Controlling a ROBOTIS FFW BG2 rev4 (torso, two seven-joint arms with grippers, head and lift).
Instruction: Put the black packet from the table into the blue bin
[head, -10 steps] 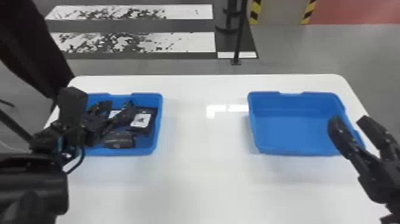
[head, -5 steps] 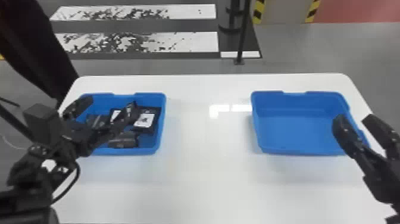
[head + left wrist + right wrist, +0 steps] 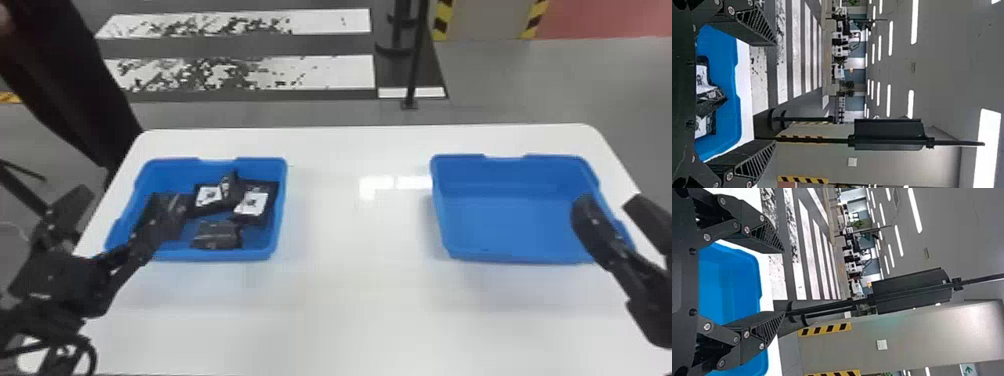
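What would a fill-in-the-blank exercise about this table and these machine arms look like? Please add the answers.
The left bin and the right bin are both coloured ____.
The table has a top coloured ____.
The black packets lie in the bin on the robot's ____ side.
The left gripper and the right gripper are not shut but ____.

Missing words: blue; white; left; open.

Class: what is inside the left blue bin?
Black packets, some with white labels. The left gripper hides part of the bin's near left corner; anything beneath the packets is covered.
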